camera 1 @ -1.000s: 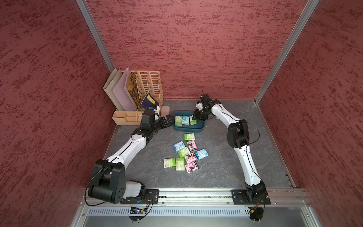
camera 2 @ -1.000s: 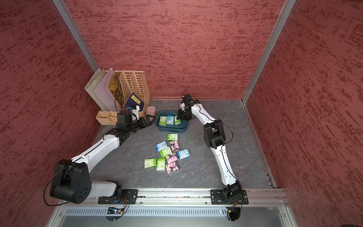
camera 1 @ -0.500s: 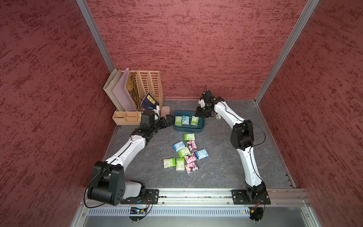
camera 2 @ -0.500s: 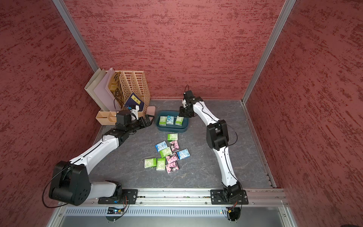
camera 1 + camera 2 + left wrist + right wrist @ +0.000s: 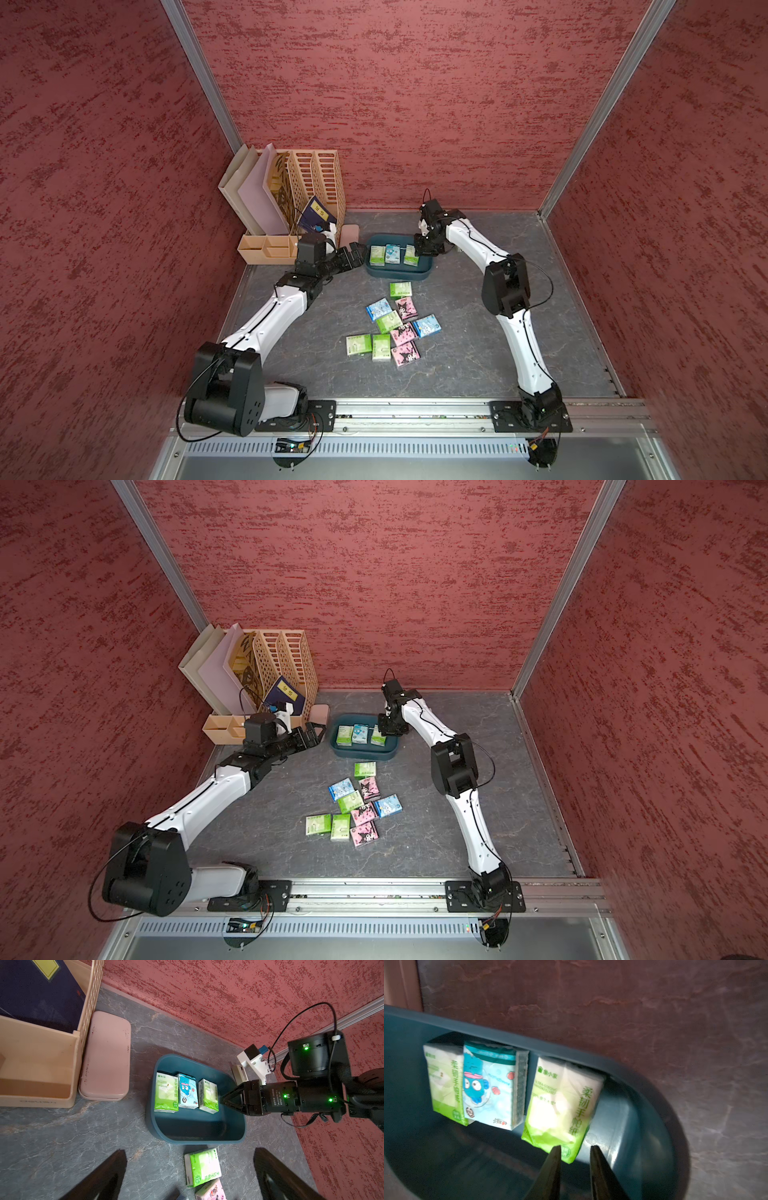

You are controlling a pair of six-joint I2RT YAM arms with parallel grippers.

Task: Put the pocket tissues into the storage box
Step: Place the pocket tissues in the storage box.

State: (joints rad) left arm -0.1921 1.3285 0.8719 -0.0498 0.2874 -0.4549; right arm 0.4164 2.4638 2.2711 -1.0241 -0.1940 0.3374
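Note:
The teal storage box holds three pocket tissues along its far wall: a green packet, a blue one and a second green one. Several more packets lie loose on the table in front of the box. My right gripper points into the box's right end, jaws a narrow gap apart, holding nothing, tips at the green packet's corner. Left of the box my left gripper stands wide open and holds nothing.
A tall beige slotted file organiser and a low beige desk tray fill the back left corner. A slim pink case lies between them and the box. A small beige object sits to the right of the box. Red walls enclose three sides.
My right gripper's jaws have narrowed and its wrist has shifted slightly at the box's right end. The right-hand green packet in the box has shifted slightly; the left arm and the other packets have not moved.

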